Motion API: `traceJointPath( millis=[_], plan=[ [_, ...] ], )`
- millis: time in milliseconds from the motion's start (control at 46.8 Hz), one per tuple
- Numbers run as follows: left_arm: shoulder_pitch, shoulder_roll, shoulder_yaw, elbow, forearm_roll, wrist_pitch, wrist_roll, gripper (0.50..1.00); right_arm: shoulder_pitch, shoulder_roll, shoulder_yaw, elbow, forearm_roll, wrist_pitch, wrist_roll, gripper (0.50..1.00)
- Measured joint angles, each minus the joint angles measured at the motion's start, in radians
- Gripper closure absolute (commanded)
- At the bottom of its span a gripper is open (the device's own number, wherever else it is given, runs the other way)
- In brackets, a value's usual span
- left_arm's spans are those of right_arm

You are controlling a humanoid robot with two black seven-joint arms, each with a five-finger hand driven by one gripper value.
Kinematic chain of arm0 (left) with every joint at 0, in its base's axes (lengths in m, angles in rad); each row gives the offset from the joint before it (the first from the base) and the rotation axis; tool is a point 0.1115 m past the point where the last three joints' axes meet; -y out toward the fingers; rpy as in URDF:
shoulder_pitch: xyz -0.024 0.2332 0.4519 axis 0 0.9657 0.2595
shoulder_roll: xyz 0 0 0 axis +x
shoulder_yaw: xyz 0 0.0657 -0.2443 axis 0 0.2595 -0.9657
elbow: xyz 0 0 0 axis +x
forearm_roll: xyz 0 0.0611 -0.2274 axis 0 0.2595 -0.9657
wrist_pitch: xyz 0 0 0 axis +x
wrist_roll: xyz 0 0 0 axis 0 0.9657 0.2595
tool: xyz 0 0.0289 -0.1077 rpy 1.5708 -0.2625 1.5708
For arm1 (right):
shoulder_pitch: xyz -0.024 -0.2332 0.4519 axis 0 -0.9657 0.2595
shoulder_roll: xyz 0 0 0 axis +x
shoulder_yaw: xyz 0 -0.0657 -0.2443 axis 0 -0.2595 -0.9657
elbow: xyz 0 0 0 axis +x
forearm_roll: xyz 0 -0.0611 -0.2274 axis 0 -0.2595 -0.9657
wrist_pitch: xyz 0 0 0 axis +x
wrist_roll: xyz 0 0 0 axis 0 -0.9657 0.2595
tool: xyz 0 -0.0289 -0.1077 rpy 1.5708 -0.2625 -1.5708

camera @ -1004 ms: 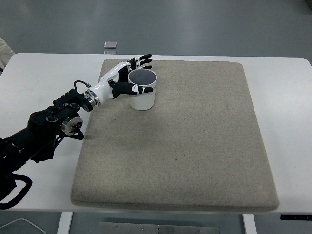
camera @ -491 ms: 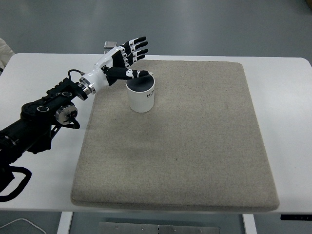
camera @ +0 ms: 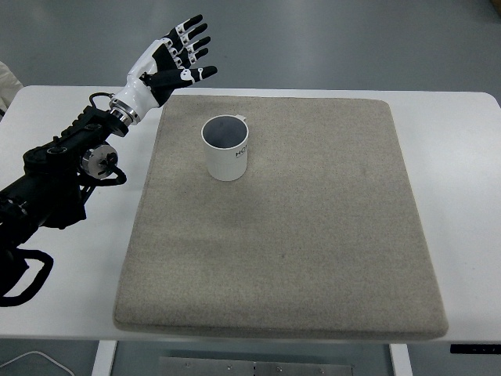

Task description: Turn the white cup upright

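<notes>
A white cup [camera: 228, 149] stands upright with its dark inside facing up, on the far left part of a grey felt mat [camera: 297, 235]. My left hand [camera: 177, 56] is raised above the table's far left edge, up and to the left of the cup and apart from it. Its fingers [camera: 190, 35] are spread and hold nothing. Its black arm [camera: 59, 176] comes in from the left edge. The right arm is out of view.
The mat lies on a white table [camera: 462, 180]. Grey floor shows beyond the table's far edge.
My left hand moved away from the cup, lifted, and drew back up and to the left with its fingers spread. The cup stays upright on the mat.
</notes>
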Motion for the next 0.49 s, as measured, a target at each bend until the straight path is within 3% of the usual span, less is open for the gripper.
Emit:
traceJointPath(
  millis=[128,320,491],
  plan=[
    [0.0,0.0,0.001,0.0,-0.16,0.049,0.0,0.5,0.001,0.0,0.0,0.0,0.0,0.001,0.0,0.57],
    [0.005,0.001,-0.001,-0.003,-0.322,0.055,0.0,0.5,0.005,0.0,0.0,0.0,0.003,0.0,0.0,0.57],
    [0.009,0.002,-0.003,-0.003,-0.423,0.055,0.119,0.5,0.005,0.0,0.0,0.0,0.003,0.001,0.0,0.57]
  ],
)
